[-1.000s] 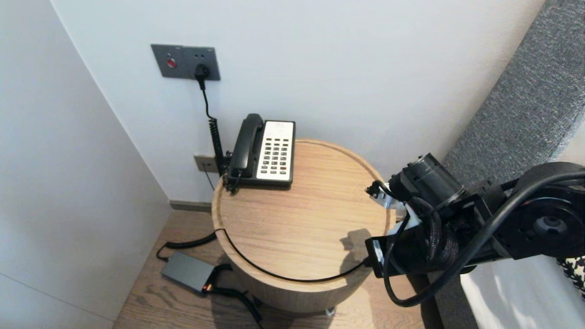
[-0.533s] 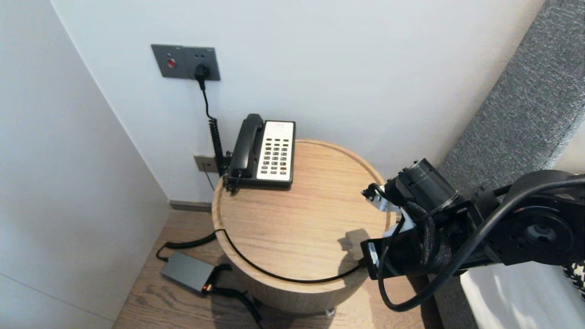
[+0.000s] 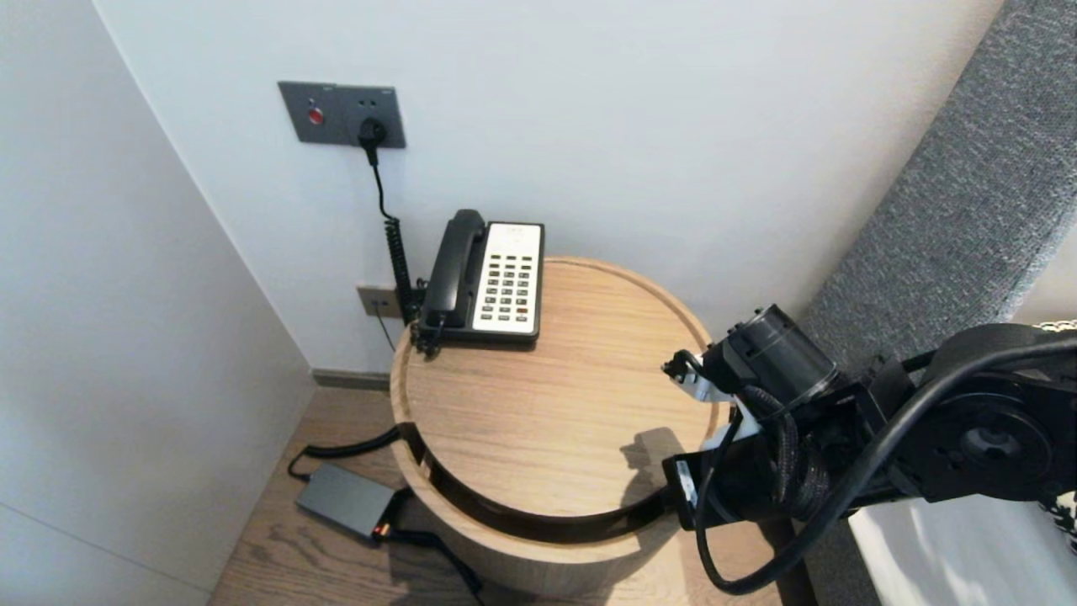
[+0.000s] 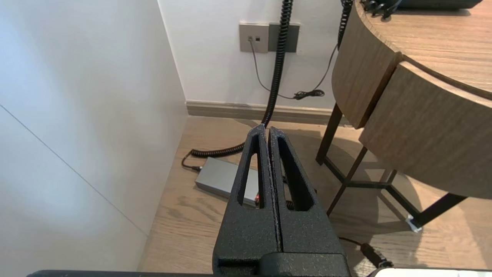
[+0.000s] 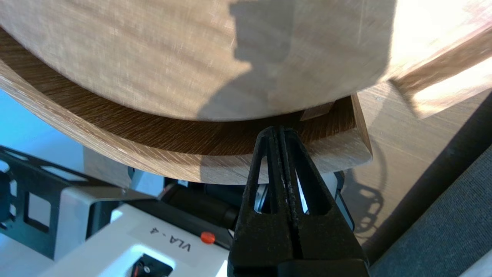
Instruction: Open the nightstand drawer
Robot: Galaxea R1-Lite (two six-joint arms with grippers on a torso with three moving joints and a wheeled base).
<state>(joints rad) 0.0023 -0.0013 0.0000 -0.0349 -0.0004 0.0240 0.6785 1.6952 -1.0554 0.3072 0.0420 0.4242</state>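
The head view shows the drawer (image 3: pixel 522 560) partly out beneath the counter (image 3: pixel 538 396), which carries a phone (image 3: pixel 505 278). Only the right wrist view shows the right hand (image 5: pixel 277 130) clenched on nothing, its tips in the drawer's opening just behind the front wall, and a label (image 5: pixel 171 239) reading "VLA - 4". The left hand (image 4: pixel 266 130), also clenched, hangs beside the counter.

"VLA - 4" is read on a white label (image 5: pixel 169 239) stuck to the robot's white base housing (image 5: pixel 111 227), shown upside down in the right wrist view. Phone (image 3: pixel 505 282) key markings are too small to be read.
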